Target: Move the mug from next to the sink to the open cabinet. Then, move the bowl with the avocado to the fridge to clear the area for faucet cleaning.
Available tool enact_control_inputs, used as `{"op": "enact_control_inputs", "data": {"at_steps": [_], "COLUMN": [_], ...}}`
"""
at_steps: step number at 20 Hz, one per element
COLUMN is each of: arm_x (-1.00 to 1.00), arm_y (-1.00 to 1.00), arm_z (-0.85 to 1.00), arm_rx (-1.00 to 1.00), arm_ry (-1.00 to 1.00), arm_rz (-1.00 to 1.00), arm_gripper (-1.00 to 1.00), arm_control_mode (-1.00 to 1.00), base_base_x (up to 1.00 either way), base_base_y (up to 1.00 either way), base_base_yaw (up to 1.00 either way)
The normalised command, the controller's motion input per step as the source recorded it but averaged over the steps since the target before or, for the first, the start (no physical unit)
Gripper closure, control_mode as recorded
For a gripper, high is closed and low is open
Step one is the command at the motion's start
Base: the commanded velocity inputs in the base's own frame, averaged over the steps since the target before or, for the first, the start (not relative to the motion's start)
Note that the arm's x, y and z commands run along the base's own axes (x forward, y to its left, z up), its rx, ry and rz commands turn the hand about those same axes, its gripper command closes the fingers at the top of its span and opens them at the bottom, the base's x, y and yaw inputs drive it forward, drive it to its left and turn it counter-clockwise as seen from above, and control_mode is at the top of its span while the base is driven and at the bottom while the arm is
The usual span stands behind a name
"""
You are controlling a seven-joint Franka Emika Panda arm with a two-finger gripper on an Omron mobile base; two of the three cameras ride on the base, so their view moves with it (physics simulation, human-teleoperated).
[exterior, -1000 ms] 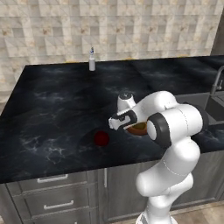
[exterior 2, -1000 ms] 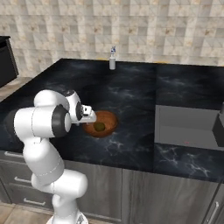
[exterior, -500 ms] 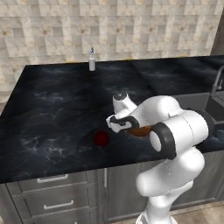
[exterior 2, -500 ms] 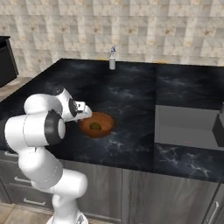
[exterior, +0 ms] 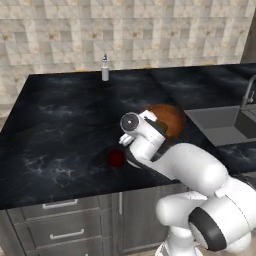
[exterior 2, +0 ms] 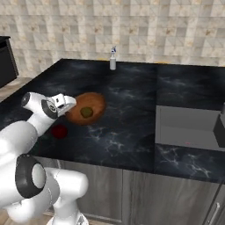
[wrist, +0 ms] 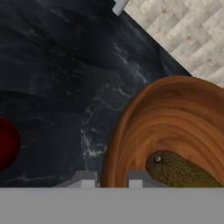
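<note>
A round red thing is sitting on the black counter [exterior: 60, 125] near its front edge, just beside the bowl [exterior 2: 86, 108] and well apart from the sink [exterior 2: 189, 125], and no mug is in view, so the first step looks done. The gripper [wrist: 111, 180] is holding the bowl by its left rim, lifted and tilted off the counter, its two finger tips straddling that rim, one outside and one inside, pinching the wood between them. That rim approach makes sense, since the bowl is too wide to grasp across. The avocado [wrist: 181, 170] is lying inside the bowl, close to the inner finger. Counting: one round red thing, one bowl, one avocado, one slim bottle [exterior: 105, 68] standing by the tiled wall, one sink
</note>
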Motion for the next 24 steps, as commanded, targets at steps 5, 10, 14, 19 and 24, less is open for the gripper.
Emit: {"op": "enact_control_inputs", "data": {"at_steps": [5, 10, 14, 19, 24], "arm_x": [-0.19, -0.43, -0.31, 0.01, -0.03], "arm_y": [0.01, -0.08, -0.27, 0.0, 0.0], "arm_z": [1.0, 1.0, 0.85, 0.0, 0.0], "arm_rx": [-0.05, 0.09, 0.27, 0.01, 0.0], "arm_ry": [-0.11, -0.04, 0.02, 0.03, 0.0], "arm_rz": [0.09, 0.05, 0.06, 0.0, 0.0], "arm_gripper": [1.0, 1.0, 1.0, 1.0, 1.0], "arm_control_mode": [-1.0, -1.0, -1.0, -1.0, 1.0], "base_base_x": [0.0, 0.0, 0.0, 0.0, -0.49], "base_base_y": [0.0, 0.0, 0.0, 0.0, 0.05], "base_base_yaw": [0.0, 0.0, 0.0, 0.0, 0.14]}}
